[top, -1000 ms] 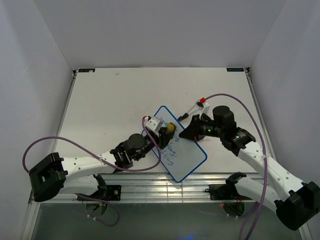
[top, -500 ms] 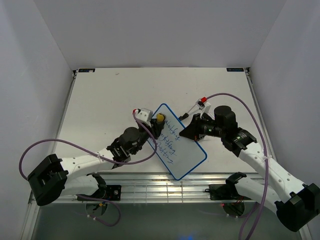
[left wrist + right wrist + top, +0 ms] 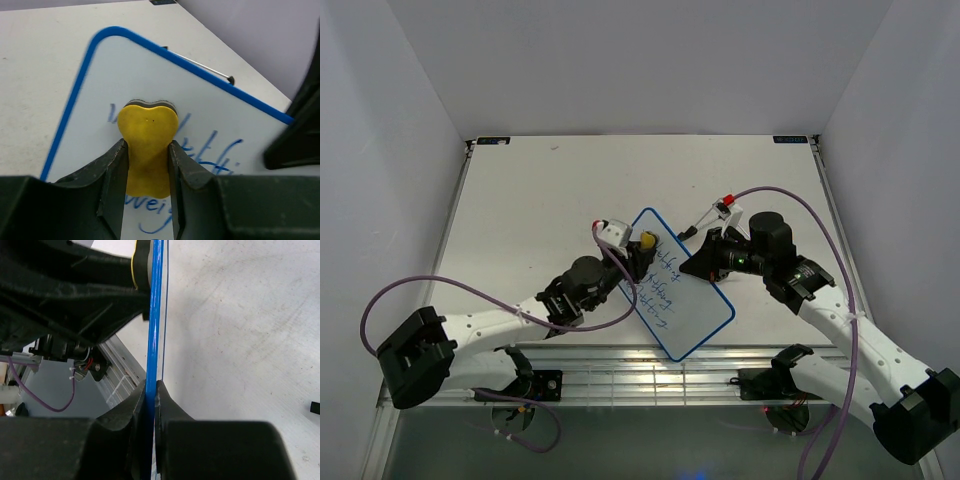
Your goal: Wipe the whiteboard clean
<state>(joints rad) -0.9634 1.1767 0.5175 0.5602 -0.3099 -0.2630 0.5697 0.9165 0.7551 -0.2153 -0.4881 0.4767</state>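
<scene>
Pinching the yellow eraser (image 3: 147, 145) in the left gripper (image 3: 147, 165), pressed on the upper left of the whiteboard (image 3: 692, 310), centre of frame. Clamping its right edge in the right gripper (image 3: 151, 390). Slid slightly back down from the corner; much blue writing (image 3: 660, 297) left to wipe.

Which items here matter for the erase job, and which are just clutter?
Job:
whiteboard, edge clamped in the right jaws
yellow eraser, held in the left jaws, on the board

Lying about:
thin black-tipped stick, beyond the board

table (image 3: 540, 200): white, scuffed | walls (image 3: 620, 60): pale, three sides | near edge: metal rail (image 3: 650, 375)
</scene>
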